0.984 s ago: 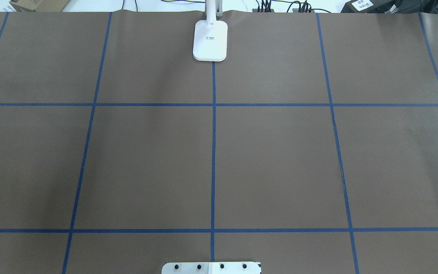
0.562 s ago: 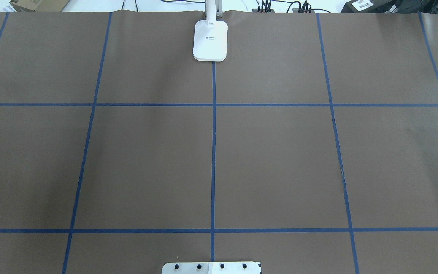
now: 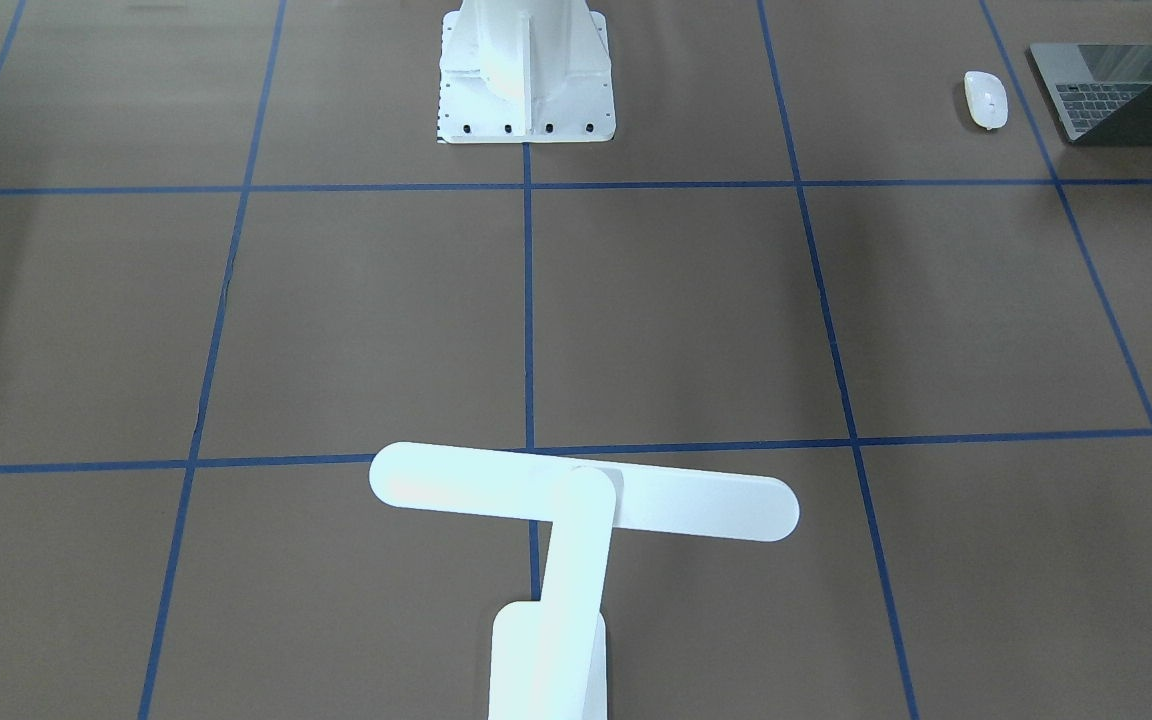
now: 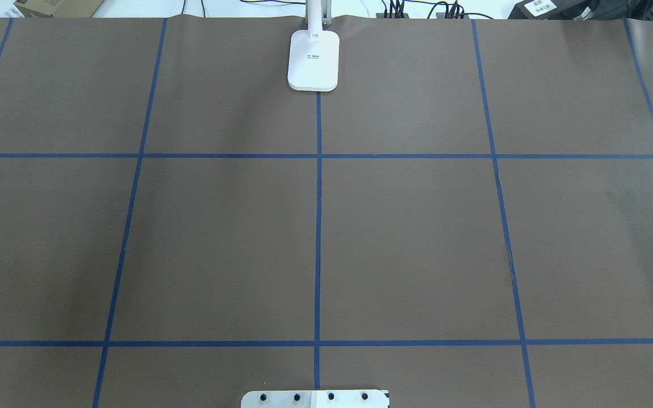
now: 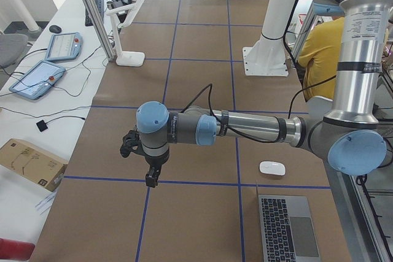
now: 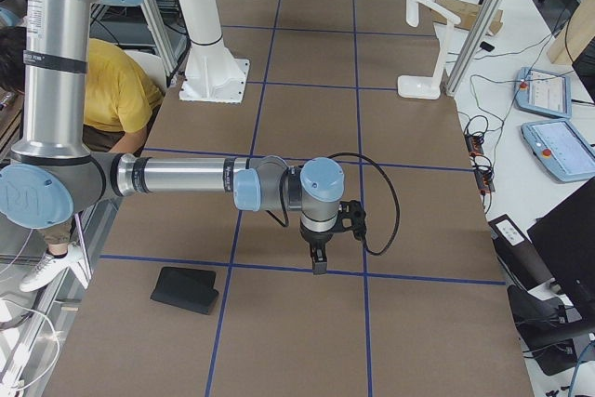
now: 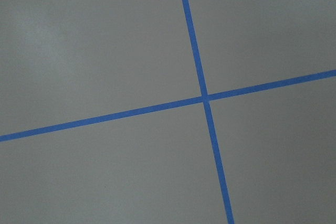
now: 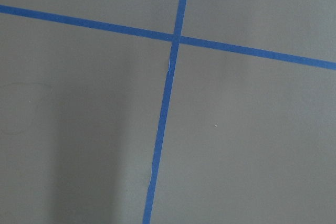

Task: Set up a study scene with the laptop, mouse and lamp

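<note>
The white T-shaped lamp point(image 3: 576, 500) stands at the table's far edge from the robot, in the middle; its base shows in the overhead view point(image 4: 313, 59). The white mouse point(image 3: 986, 98) lies beside the open dark-grey laptop point(image 3: 1101, 95) near the robot's left end of the table. My left gripper point(image 5: 150, 180) hangs over bare paper, some way from the mouse point(image 5: 272, 167) and laptop point(image 5: 288, 234). My right gripper point(image 6: 318, 265) hangs over a tape line. I cannot tell whether either is open or shut. Both wrist views show only paper and tape.
The white bolted pedestal point(image 3: 526, 75) stands at the robot's side, mid-table. A flat black pad point(image 6: 186, 289) lies near the robot's right end. Brown paper with blue tape lines point(image 4: 318, 226) covers the table. Tablets, cables and boxes lie beyond the far edge point(image 5: 37, 78).
</note>
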